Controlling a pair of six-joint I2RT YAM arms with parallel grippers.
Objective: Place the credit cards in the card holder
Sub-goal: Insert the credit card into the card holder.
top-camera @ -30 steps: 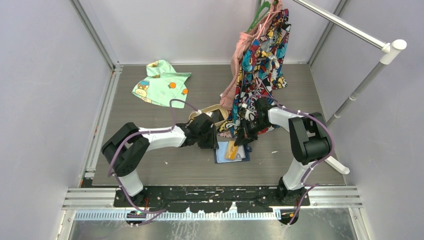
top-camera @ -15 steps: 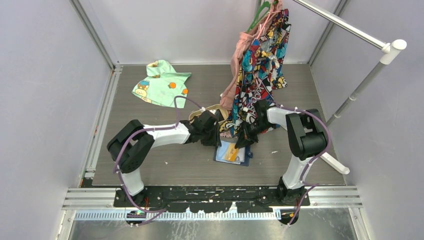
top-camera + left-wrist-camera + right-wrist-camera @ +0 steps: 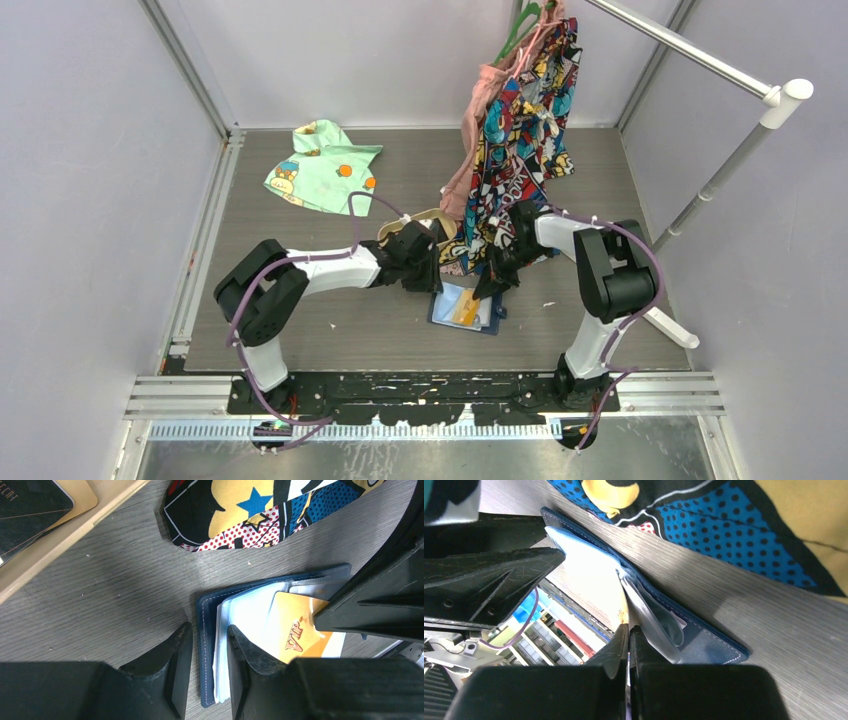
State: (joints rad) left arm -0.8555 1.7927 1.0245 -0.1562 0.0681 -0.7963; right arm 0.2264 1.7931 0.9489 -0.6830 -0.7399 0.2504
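Note:
The navy card holder (image 3: 487,322) lies open on the table, pale pockets (image 3: 247,612) up. My left gripper (image 3: 210,630) stands over its left edge with the jaws partly apart. One finger is beside the navy cover (image 3: 206,645) and the other rests on the pale pockets. An orange credit card (image 3: 292,630) marked VIP lies slanted across the pockets. My right gripper (image 3: 628,627) is shut on its far end, fingers against a clear sleeve (image 3: 649,615). A black credit card (image 3: 27,502) lies in the tan tray (image 3: 75,530).
A comic-print garment (image 3: 520,120) hangs from a rail, and its hem (image 3: 240,515) reaches the table just behind the holder. A green child's shirt (image 3: 322,165) lies at the back left. A white stand (image 3: 720,170) rises on the right.
The left arm shifted slightly to the right. The right gripper and the orange card edged a little toward the near side over the holder. Both grippers' openings look the same.

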